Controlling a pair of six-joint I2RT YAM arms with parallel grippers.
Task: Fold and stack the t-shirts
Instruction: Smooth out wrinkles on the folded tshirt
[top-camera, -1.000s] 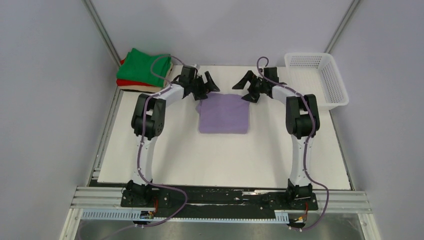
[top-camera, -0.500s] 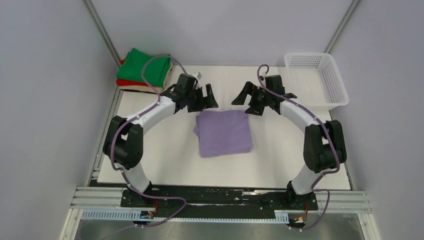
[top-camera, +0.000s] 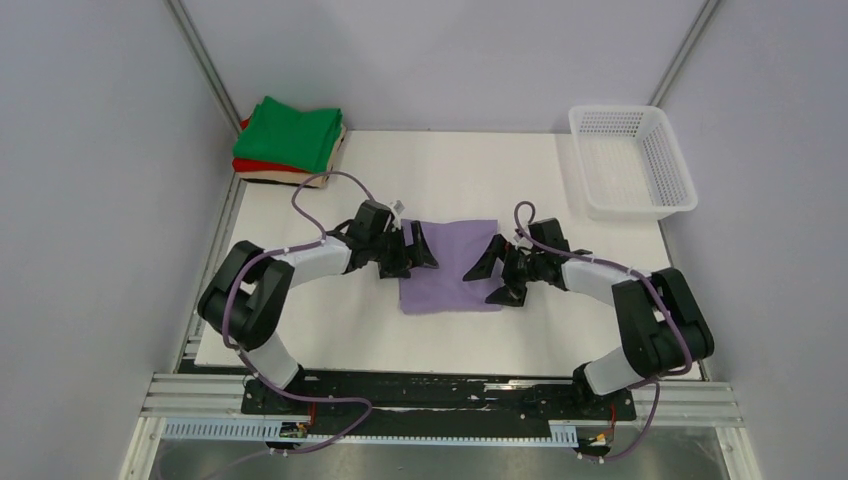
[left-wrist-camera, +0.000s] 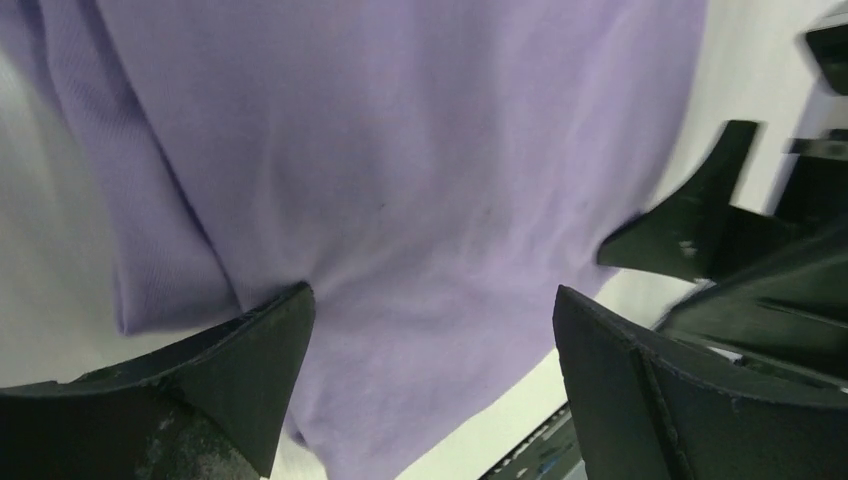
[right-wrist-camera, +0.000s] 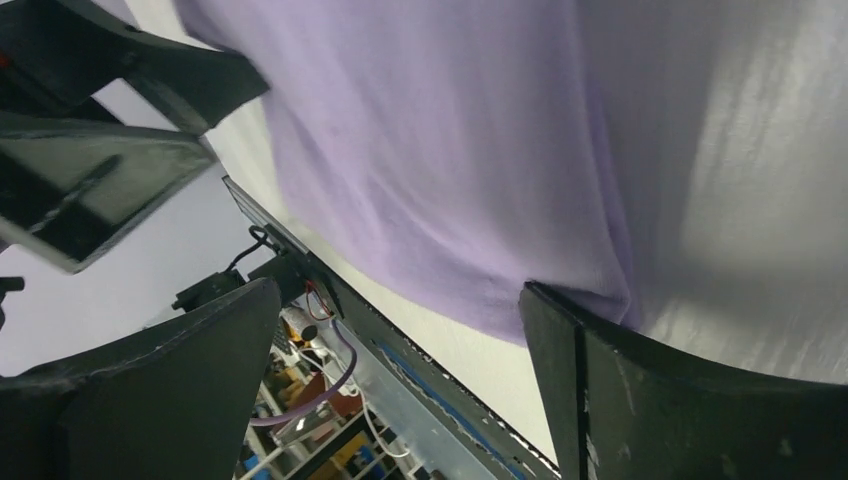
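From above, the folded lavender t-shirt (top-camera: 452, 265) lies flat in the middle of the table (top-camera: 350, 330), its shape nearly square. The left gripper (top-camera: 424, 250) and right gripper (top-camera: 487, 280) flank it, both spread wide. The folded stack (top-camera: 290, 140) sits far left. Left wrist: the cloth lies under parted fingers (left-wrist-camera: 250, 340). Right wrist: the same — nothing pinched.

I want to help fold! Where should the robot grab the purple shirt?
Probably by its side edges. The purple shirt lies flat, folded into a rectangle, so the left gripper can pinch its left edge from the left, the right gripper its right edge from the right.
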